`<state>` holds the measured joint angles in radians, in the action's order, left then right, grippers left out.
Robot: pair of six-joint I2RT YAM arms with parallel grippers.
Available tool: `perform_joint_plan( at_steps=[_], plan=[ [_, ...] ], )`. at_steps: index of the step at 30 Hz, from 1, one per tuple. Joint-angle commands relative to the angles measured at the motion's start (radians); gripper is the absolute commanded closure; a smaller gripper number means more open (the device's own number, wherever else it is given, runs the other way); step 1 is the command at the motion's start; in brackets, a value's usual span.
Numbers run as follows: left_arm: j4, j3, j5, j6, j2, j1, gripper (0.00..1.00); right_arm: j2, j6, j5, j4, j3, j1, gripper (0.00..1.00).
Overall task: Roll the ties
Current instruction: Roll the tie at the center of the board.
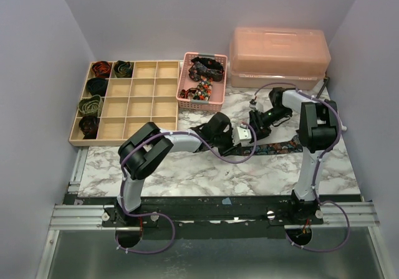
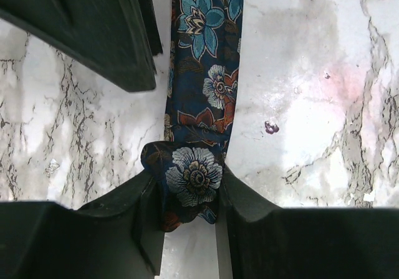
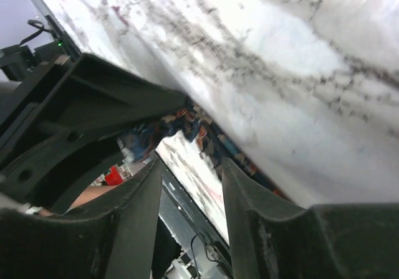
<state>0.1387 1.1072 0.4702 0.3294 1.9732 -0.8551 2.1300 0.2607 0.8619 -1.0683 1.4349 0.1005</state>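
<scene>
One floral necktie (image 2: 206, 73), part-rolled

Soft, light and slippery: the coil would likely spring loose unless pinched across its sides. The left claw (image 2: 189, 180) is clenched on the rolled end, the tail flat on the table (image 2: 312, 104). Beyond, the right claw (image 3: 192, 170) is parted and empty. Farthest, coiled ties (image 1: 90, 105) sit in the wooden tray (image 1: 143, 108).

Your surface (image 1: 187, 173): white marble print, grey veins. Back left, wooden divider tray (image 1: 165, 89) sits on it. Just beside tray, at its right, pink mesh basket (image 1: 199, 103). Back right, pink lidded box (image 1: 279, 58), right beside basket. Centre-right, floral tie (image 1: 283, 147) lies flat, strip running left to right. In left wrist view you see one end curled into small roll, rest flat on marble, small dark speck (image 2: 271, 127) near strip.
</scene>
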Motion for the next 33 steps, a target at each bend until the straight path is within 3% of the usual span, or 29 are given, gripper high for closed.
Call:
perform_joint_plan(
  at_steps=[1,7,18,19,21,22,25,26,27,29,31,33],
  plan=[
    [-0.311,-0.023,-0.107,0.049,0.084,-0.004,0.89,-0.095,0.040,0.105,-0.078,-0.030,-0.003,0.52],
    [-0.332,0.020,-0.089,0.038,0.096,-0.004,0.88,-0.069,-0.003,0.193,-0.042,-0.036,0.030,0.53],
    [-0.338,0.025,-0.095,0.040,0.102,-0.004,0.87,-0.014,-0.012,0.105,0.012,-0.076,0.087,0.59],
    [-0.340,0.027,-0.097,0.040,0.102,-0.004,0.87,-0.011,-0.009,0.101,0.014,-0.076,0.088,0.62],
    [-0.344,0.028,-0.099,0.040,0.104,-0.004,0.87,-0.006,-0.016,0.095,0.023,-0.067,0.088,0.78],
    [-0.343,0.028,-0.099,0.041,0.104,-0.005,0.87,-0.003,-0.019,0.088,0.025,-0.061,0.088,0.79],
    [-0.342,0.025,-0.099,0.045,0.101,-0.004,0.87,0.009,-0.011,0.053,0.006,-0.045,0.086,0.57],
    [-0.344,0.024,-0.098,0.046,0.101,-0.004,0.87,0.008,-0.008,0.051,0.002,-0.044,0.087,0.56],
    [-0.344,0.025,-0.098,0.046,0.101,-0.004,0.87,0.009,-0.006,0.051,-0.001,-0.044,0.086,0.61],
    [-0.340,0.022,-0.099,0.046,0.101,-0.004,0.87,0.005,-0.009,0.055,0.004,-0.040,0.087,0.84],
    [-0.339,0.020,-0.099,0.046,0.101,-0.003,0.87,0.002,-0.017,0.048,0.014,-0.039,0.087,0.99],
    [-0.333,0.015,-0.100,0.046,0.099,-0.002,0.86,0.006,-0.013,0.026,0.009,-0.041,0.086,0.99]
  ],
)
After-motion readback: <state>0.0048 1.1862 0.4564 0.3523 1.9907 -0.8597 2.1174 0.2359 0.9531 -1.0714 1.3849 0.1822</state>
